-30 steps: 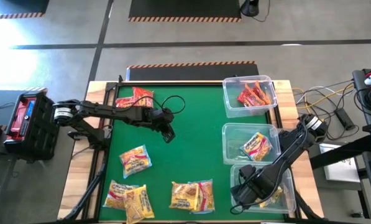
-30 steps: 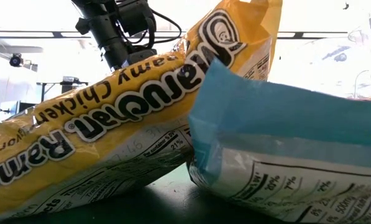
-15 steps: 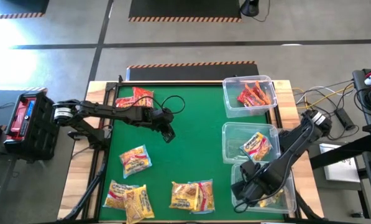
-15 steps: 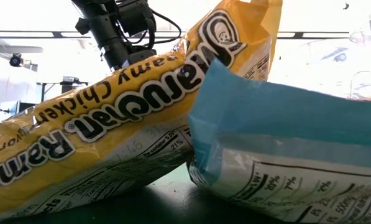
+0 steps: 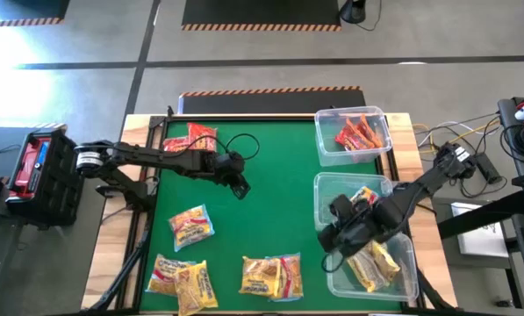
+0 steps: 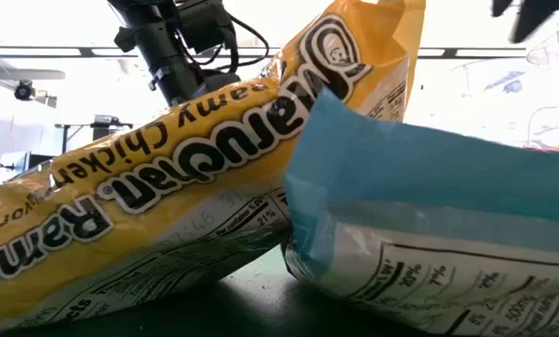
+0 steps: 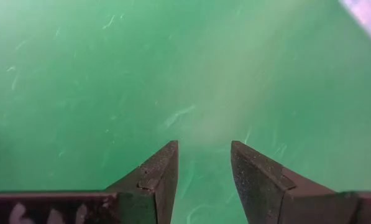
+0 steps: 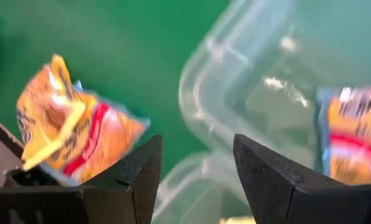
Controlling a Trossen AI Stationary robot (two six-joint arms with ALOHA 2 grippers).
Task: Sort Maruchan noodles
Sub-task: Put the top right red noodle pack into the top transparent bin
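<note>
While left gripper (image 5: 240, 189) hangs over bare green mat (image 5: 262, 202), right gripper (image 5: 329, 239) sits by middle bin (image 5: 325, 189); noodles (image 5: 191, 223) scattered on mat and in bins. Low view: yellow packet (image 6: 167, 178) fills the foreground. Left wrist: jaws apart, empty. Right wrist: jaws apart, empty, clear bin ahead.

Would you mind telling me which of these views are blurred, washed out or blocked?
Low view: two noodle packets, a yellow packet and a blue-topped packet, fill the frame close up, and the room behind is washed out. Left wrist view: green mat soft, without detail. Right wrist view: clear bin and orange packet smeared.
</note>
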